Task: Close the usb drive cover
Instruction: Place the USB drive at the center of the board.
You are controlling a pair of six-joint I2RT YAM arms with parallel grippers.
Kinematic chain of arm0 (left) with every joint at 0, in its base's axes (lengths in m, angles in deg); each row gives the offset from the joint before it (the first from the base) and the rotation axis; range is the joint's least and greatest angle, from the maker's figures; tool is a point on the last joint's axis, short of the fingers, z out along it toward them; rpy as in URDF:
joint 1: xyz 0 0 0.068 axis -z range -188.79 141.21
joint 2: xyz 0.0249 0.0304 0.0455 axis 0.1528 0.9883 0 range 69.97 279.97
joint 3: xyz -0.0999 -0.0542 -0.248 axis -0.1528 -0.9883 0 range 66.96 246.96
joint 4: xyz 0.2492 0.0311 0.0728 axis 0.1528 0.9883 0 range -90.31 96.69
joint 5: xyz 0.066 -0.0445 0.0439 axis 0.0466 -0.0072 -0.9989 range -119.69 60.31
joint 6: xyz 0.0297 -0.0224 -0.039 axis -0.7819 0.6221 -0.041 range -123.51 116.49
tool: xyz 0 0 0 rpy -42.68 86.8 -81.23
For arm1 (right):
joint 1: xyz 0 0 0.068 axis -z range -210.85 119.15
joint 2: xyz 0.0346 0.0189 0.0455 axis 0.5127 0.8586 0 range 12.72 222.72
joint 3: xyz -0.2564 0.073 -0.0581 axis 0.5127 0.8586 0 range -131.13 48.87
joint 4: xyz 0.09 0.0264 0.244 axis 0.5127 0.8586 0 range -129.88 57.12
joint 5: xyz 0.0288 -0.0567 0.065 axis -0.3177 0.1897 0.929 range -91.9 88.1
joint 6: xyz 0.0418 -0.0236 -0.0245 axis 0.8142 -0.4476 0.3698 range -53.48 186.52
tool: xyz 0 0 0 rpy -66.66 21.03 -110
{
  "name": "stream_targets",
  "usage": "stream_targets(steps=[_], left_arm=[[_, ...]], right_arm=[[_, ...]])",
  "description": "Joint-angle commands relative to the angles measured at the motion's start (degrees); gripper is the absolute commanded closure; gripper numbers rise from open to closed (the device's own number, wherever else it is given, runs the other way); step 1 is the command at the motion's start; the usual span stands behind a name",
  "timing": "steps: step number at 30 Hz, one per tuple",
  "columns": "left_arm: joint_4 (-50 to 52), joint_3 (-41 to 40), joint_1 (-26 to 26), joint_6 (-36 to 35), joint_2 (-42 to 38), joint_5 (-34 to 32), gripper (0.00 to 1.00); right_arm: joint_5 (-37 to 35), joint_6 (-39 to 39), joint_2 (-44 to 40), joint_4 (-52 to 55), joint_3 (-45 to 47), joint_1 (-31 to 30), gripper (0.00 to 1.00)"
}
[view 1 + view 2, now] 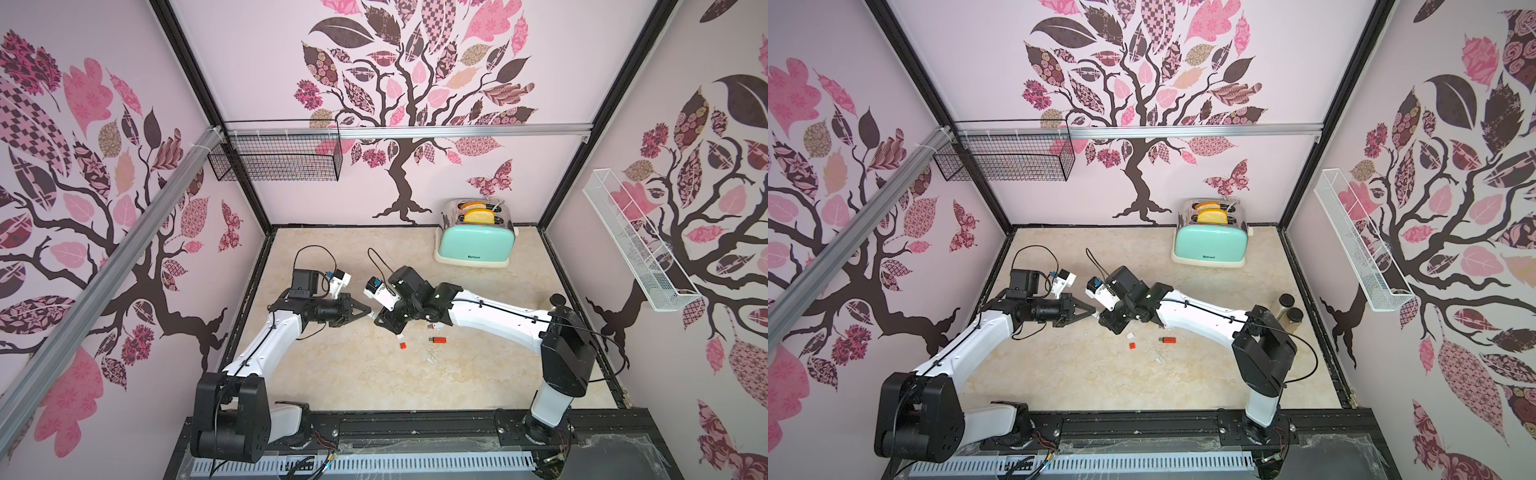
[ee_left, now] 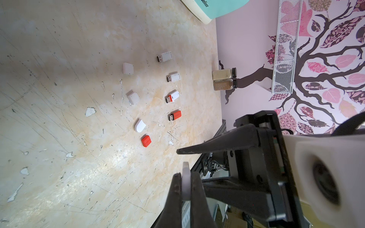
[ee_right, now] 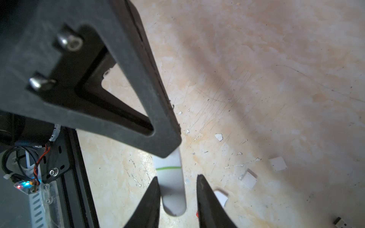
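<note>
My left gripper (image 2: pixel 185 175) is shut on a thin white usb drive (image 2: pixel 185 173), holding it above the table's middle. In the right wrist view the same usb drive (image 3: pixel 172 185) sticks out past the left gripper's black finger (image 3: pixel 154 118). It is white with a green line across it and a rounded end. My right gripper (image 3: pixel 177 176) stands open round that rounded end; one finger touches it and the other stands a gap away. In both top views the two grippers meet tip to tip (image 1: pixel 374 316) (image 1: pixel 1097 315). I cannot tell whether the rounded end is the cover.
Several loose drives and caps lie on the table: a red cap (image 2: pixel 146 141), a white rounded cap (image 2: pixel 140 125), a red drive (image 2: pixel 174 115) and white drives (image 2: pixel 173 77). A mint toaster (image 1: pixel 473 237) stands at the back. Two spice jars (image 2: pixel 224 79) stand by the right wall.
</note>
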State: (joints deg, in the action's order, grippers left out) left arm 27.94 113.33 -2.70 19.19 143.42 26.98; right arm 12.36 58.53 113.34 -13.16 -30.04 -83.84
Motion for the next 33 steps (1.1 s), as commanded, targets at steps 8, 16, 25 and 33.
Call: stream_targets(steps=[8,16,25,33], left_arm=[[-0.4,-0.6,2.4,-1.4,0.3,-0.3,1.00],[1.0,0.1,3.1,-1.7,0.6,-1.4,1.00],[-1.1,-1.5,-0.1,1.2,-5.5,-1.0,0.62],[-4.1,-5.5,-3.3,0.9,-12.0,-1.8,0.25]], right_arm=[[-0.2,0.2,-0.3,-1.6,-2.8,0.2,0.87],[-2.8,-1.1,0.4,0.3,-6.0,0.3,0.97],[-3.2,-4.4,-1.1,5.3,-3.6,5.6,1.00],[-7.5,-17.1,-2.7,3.1,1.2,9.2,1.00]])
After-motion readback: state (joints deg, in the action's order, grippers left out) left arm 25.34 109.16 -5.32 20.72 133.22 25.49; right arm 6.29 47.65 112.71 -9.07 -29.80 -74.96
